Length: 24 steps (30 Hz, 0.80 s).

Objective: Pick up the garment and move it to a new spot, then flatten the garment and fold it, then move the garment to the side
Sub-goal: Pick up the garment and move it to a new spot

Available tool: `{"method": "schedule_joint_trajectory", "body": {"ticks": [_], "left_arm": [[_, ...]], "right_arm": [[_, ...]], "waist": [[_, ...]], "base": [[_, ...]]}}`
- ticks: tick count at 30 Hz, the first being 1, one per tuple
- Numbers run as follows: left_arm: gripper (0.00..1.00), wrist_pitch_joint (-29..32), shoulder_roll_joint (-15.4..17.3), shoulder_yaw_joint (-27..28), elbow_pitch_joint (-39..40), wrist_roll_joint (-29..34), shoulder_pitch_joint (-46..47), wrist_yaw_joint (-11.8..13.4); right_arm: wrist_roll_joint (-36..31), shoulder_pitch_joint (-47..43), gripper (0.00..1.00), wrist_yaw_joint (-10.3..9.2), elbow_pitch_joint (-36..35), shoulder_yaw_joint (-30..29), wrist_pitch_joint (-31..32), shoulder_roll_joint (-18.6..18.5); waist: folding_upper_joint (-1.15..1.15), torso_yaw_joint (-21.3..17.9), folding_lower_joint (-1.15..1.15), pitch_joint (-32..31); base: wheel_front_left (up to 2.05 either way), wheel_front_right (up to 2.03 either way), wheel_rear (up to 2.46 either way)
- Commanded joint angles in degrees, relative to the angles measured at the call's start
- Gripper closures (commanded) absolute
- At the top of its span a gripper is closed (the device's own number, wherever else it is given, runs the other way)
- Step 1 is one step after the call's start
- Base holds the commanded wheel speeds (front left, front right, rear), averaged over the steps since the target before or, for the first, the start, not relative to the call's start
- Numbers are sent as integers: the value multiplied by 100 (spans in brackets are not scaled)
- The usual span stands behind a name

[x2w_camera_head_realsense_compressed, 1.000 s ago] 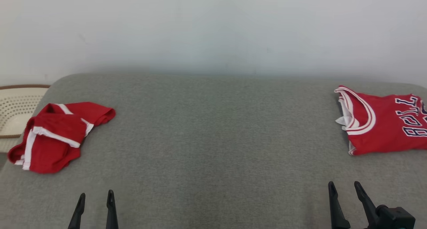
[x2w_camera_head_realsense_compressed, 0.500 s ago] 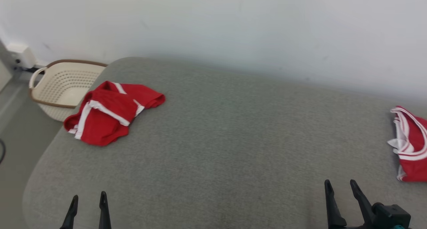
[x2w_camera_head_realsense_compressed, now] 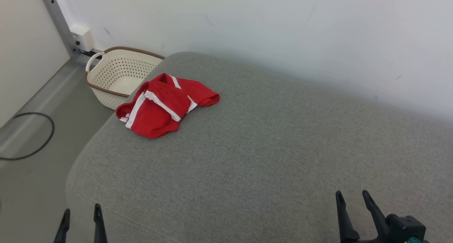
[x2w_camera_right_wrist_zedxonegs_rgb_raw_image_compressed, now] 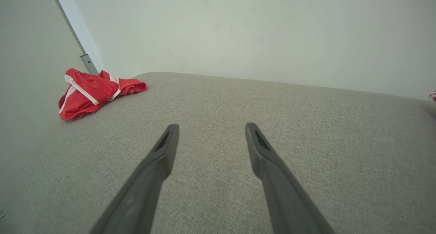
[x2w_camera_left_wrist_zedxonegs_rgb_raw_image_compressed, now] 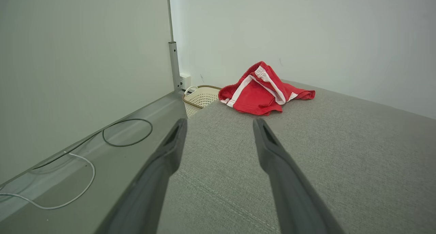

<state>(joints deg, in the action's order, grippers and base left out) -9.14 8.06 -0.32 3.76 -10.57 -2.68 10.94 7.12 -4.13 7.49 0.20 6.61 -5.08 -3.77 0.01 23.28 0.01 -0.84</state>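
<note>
A crumpled red garment (x2w_camera_head_realsense_compressed: 164, 105) with white stripes lies near the far left corner of the grey cushioned surface (x2w_camera_head_realsense_compressed: 269, 147). It also appears ahead in the left wrist view, garment (x2w_camera_left_wrist_zedxonegs_rgb_raw_image_compressed: 264, 90), and far to the left in the right wrist view, garment (x2w_camera_right_wrist_zedxonegs_rgb_raw_image_compressed: 92, 92). My left gripper (x2w_camera_head_realsense_compressed: 80, 213) is open at the lower left, over the surface's near left edge, well short of the garment. My right gripper (x2w_camera_head_realsense_compressed: 351, 196) is open at the lower right with nothing between its fingers. Both stand empty: left gripper (x2w_camera_left_wrist_zedxonegs_rgb_raw_image_compressed: 219, 123), right gripper (x2w_camera_right_wrist_zedxonegs_rgb_raw_image_compressed: 211, 128).
A cream perforated basket (x2w_camera_head_realsense_compressed: 118, 73) with a brown rim stands on the floor just behind the garment, at the wall. A black cable (x2w_camera_head_realsense_compressed: 35, 137) loops on the floor at left, with a white cable (x2w_camera_left_wrist_zedxonegs_rgb_raw_image_compressed: 68, 193) nearer. A wall closes off the back.
The head camera has turned left: the red garment now sits nearer the picture's middle, the basket and floor have come into sight, and the lettered red jersey at right has left the picture.
</note>
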Motion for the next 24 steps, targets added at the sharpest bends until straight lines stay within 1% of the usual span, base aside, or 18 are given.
{"method": "schedule_joint_trajectory", "body": {"ticks": [1,7,10,14,19,21,23,24], "left_arm": [[0,-3,22,40,36,-18,-122,49],[0,-9,-3,66,113,-64,-154,116],[0,-96,-88,157,130,-291,-47,126],[0,-98,-85,195,117,-400,233,64],[0,24,161,288,-84,-663,1060,-197],[0,173,201,336,-184,-852,1456,-314],[0,364,402,377,-360,-931,1840,-407],[0,422,423,400,-434,-1025,2065,-458]], "right_arm": [[54,28,0,1,26,27,-32,21],[67,10,0,1,66,65,-38,30],[74,63,0,1,57,113,-10,9],[50,142,0,1,16,136,27,-4],[4,362,0,1,-25,234,70,4],[10,485,0,1,-31,310,68,6],[27,638,0,1,-25,409,56,10],[23,729,0,1,-8,465,43,10]], "waist": [[-1,68,-1,-12],[-1,45,-1,-24],[-1,-29,-1,19],[-1,-127,-1,104],[-1,-398,-1,369],[-1,-544,-1,505],[-1,-721,-1,666],[-1,-803,-1,739]], "base": [[0,0,0],[0,0,0],[0,0,0],[0,0,0],[0,0,0],[0,0,0],[0,0,0],[0,0,0]]}}
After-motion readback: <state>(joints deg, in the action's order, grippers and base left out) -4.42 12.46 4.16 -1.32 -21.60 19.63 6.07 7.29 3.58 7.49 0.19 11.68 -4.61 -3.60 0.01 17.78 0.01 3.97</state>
